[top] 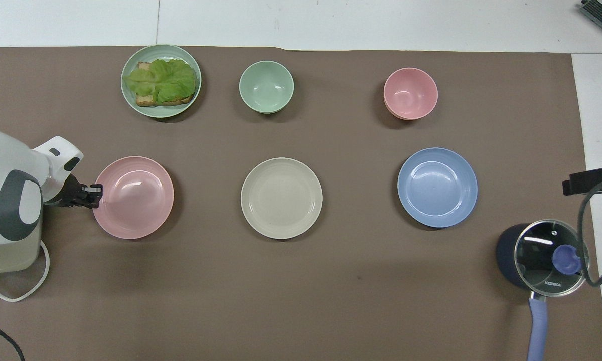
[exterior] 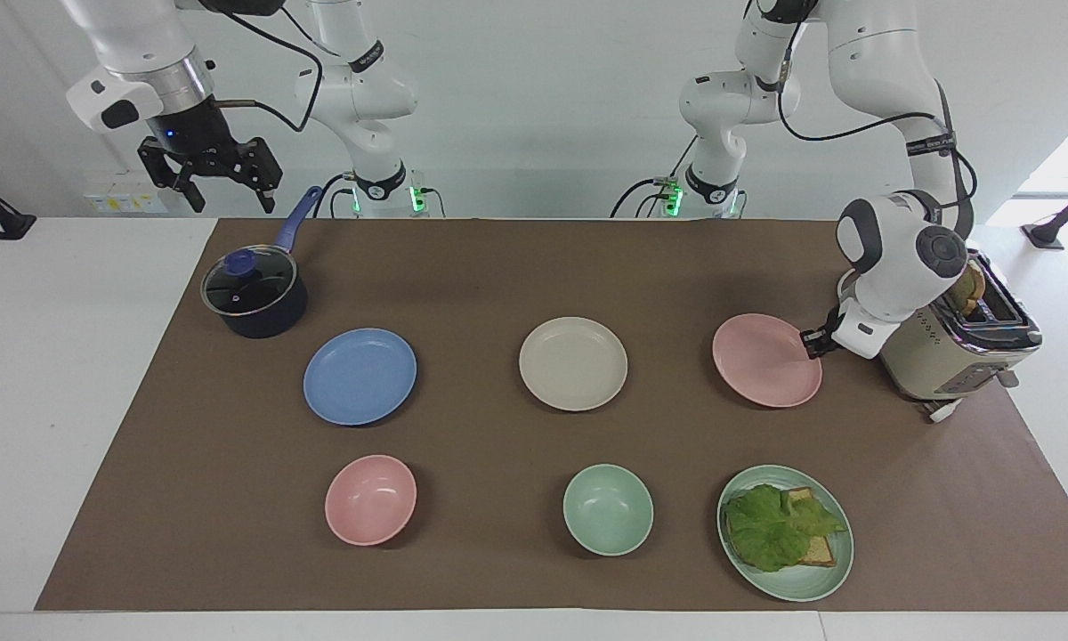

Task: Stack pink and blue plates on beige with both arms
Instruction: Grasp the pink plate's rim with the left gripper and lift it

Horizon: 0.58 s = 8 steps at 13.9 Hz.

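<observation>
The left end effector (exterior: 810,339) is clenched on the rim of the shallow round pale pink matte plate (exterior: 763,361), at the edge toward the left arm's end of the bench (exterior: 498,276), beside the beige toaster (exterior: 957,352). The cream-beige round plate (exterior: 573,363) lies mid-bench, the periwinkle blue round plate (exterior: 360,376) well apart beside it. The right end effector (exterior: 211,182) hangs released over the bench edge near the dark lidded saucepan (exterior: 254,296), waiting.

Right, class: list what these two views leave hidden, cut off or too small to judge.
- Left gripper at the pink plate rim: both views, too small to show whether the plate's other edge has left the mat.
- Toaster: overhead view, mostly hidden under the left arm.
- Right gripper: overhead view, cut off by the edge; only a black part shows.
- Pot contents: both views, lid glare hides them.
</observation>
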Tool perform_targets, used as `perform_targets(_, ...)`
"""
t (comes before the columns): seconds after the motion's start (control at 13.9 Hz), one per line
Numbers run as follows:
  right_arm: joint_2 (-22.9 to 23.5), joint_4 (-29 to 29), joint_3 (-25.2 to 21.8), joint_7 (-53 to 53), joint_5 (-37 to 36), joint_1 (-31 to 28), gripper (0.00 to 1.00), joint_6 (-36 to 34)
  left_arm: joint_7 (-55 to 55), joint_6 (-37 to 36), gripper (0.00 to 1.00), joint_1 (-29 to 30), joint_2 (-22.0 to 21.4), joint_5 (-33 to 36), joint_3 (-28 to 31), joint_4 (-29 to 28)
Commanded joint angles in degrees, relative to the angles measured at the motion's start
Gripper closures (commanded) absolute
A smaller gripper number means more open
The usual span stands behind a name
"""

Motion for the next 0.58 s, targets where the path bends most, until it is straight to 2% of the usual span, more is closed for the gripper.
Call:
perform_targets(0.0, -1.2, -1.3, 0.2, 0.4, 0.3, -0.4, 0.00, -0.1, -0.1, -3.9, 1.00, 0.4, -0.5, -3.0, -0.2, 0.2)
perform_targets(0.29, -1.3, -1.3, 0.2, 0.4, 0.3, -0.4, 0.00, -0.2, 0.1, -16.1, 1.00, 0.1, -0.9, -8.4, -0.3, 8.2)
perform_targets(0.5, -1.3, -1.3, 0.2, 0.4, 0.3, -0.4, 0.00, -0.2, -0.5, -18.9, 1.00, -0.7, -2.7, -13.2, -0.5, 9.4)
